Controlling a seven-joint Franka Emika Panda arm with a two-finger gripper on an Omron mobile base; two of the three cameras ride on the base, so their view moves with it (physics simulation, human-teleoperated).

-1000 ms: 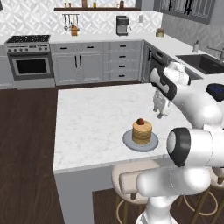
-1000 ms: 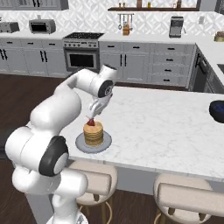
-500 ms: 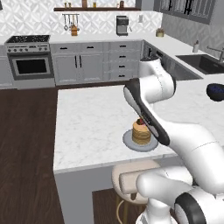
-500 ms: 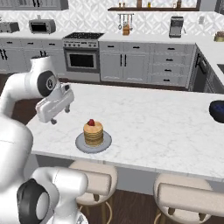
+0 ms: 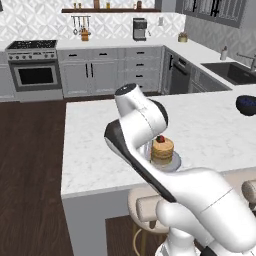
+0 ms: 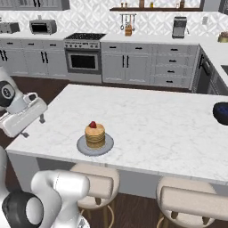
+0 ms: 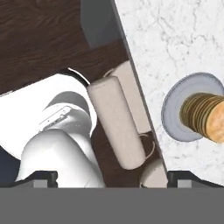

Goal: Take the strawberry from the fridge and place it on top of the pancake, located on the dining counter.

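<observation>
Since half a second ago the arm has swung further off to the left edge of the counter (image 6: 147, 116), away from the pancake (image 6: 95, 135). The gripper (image 6: 32, 126) now hangs just past the counter's left end, fingers apart and holding nothing. The strawberry (image 6: 92, 124) sits on top of the pancake, on the plate (image 6: 81, 145) near the counter's front edge. A black bowl (image 6: 221, 112) rests far right. Stools (image 6: 187, 202) stand below the front edge.
</observation>
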